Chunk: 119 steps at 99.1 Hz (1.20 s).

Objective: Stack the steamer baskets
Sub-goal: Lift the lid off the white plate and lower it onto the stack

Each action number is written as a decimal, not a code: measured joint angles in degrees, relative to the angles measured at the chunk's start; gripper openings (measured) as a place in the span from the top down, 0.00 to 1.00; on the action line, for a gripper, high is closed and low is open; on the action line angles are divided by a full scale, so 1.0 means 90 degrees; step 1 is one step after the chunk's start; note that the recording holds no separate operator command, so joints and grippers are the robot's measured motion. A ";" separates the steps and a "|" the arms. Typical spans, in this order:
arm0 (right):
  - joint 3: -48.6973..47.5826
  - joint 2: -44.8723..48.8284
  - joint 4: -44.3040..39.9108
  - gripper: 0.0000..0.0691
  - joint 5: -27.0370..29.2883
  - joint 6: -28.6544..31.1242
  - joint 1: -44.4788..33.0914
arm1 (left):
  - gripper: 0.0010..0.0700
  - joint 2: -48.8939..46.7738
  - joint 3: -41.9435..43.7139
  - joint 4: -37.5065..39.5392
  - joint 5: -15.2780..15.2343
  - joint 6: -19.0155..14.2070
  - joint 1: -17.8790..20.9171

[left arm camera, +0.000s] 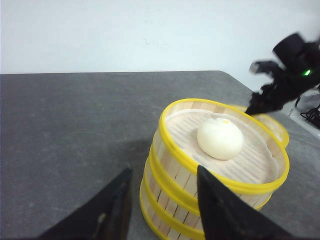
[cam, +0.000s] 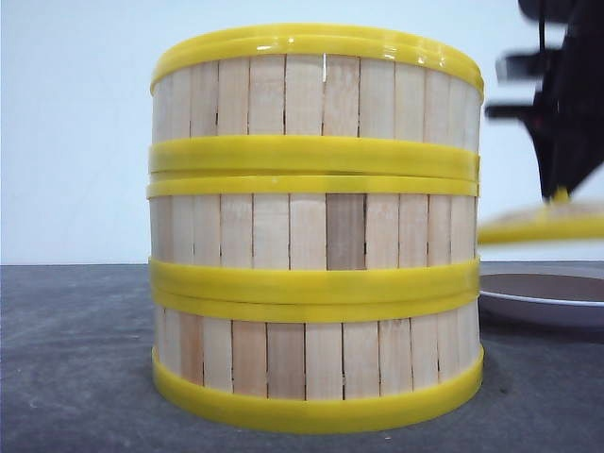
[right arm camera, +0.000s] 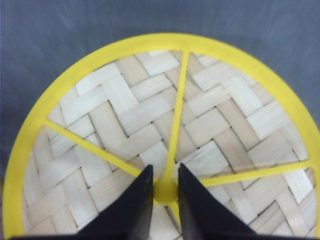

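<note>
Three steamer baskets (cam: 316,231) stand stacked in one column on the dark table, filling the front view. In the left wrist view the top basket (left arm camera: 225,160) holds a white bun (left arm camera: 220,139) on paper. My left gripper (left arm camera: 164,170) is open, close to the near side of the stack with one finger in front of the wall, holding nothing. My right gripper (right arm camera: 165,167) is shut on the yellow knob (right arm camera: 165,191) of the woven lid (right arm camera: 125,125). The lid (cam: 543,226) hangs to the right of the stack, a little above the table.
A white plate (cam: 543,297) lies on the table under the lifted lid, right of the stack. The right arm (left arm camera: 285,70) hangs beyond the stack in the left wrist view. A pale wall stands behind the table.
</note>
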 joint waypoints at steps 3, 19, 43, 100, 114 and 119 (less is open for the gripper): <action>0.0131 -0.0107 -0.0085 0.92 0.0000 -0.0041 0.0000 | 0.68 0.0000 0.0000 0.0002 0.0000 0.0000 0.0000; 0.0780 -0.0563 -0.0629 0.92 -0.0007 -0.0180 0.0073 | 0.68 0.0000 0.0000 0.0000 0.0000 0.0000 0.0000; 0.2033 -0.0702 -0.1729 0.92 -0.0367 -0.0308 0.0719 | 0.68 0.0000 0.0000 0.0002 0.0000 -0.0002 0.0000; 0.2647 -0.0454 -0.1790 0.92 -0.0369 -0.0236 0.3575 | 0.68 0.0000 0.0000 0.0000 0.0119 -0.0002 0.0000; 0.2647 -0.0233 -0.1783 0.92 -0.0367 -0.0233 0.3966 | 0.68 0.0000 0.0000 0.0000 0.0119 -0.0002 0.0000; 0.2647 -0.0151 -0.1785 0.92 -0.0369 -0.0233 0.4041 | 0.68 0.0000 0.0000 -0.0005 0.0119 -0.0002 0.0000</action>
